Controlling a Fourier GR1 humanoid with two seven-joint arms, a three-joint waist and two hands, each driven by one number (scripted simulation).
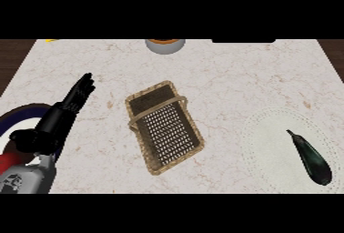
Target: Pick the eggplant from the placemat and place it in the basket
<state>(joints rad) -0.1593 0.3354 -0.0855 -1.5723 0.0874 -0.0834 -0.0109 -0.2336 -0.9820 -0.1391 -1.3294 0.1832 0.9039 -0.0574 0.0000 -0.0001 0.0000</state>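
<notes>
Dark eggplant (310, 159) on the placemat (275, 132), well apart from the straight-fingered left robot hand (57, 120).

You had 1 cam only, head view: it looked steeply down on the counter (235, 73) from fairly close, w/ the basket (166, 132) approx mid-frame.

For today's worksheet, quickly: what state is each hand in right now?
Left hand: open, fingers straight, holding nothing.
Right hand: not in view.
</notes>
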